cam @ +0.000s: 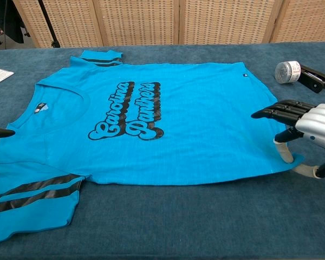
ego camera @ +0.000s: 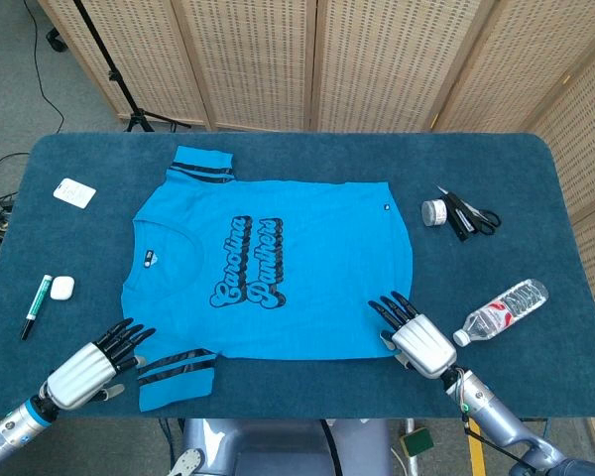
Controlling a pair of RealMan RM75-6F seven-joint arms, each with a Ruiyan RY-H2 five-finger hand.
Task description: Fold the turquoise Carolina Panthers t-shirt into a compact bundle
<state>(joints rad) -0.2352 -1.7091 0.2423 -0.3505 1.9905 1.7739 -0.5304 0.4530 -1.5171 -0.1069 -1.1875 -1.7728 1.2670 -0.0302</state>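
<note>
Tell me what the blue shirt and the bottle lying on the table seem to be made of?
The turquoise t-shirt looks like soft matte knit fabric, probably cotton, lying limp with slightly glossy printed lettering. The water bottle appears to be thin clear plastic, ribbed and shiny, with a white cap.

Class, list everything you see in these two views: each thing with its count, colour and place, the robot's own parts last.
t-shirt: one, turquoise, flat mid-table
table: one, dark blue cloth
scissors: one pair, black, right of shirt
small jar: one, grey-white, beside scissors
water bottle: one, clear, lying near right edge
marker: one, green, black-capped, left edge
small white case: one, by marker
white card: one, far left
left robot hand: silver-black, at near sleeve
right robot hand: silver-black, at hem corner
</note>
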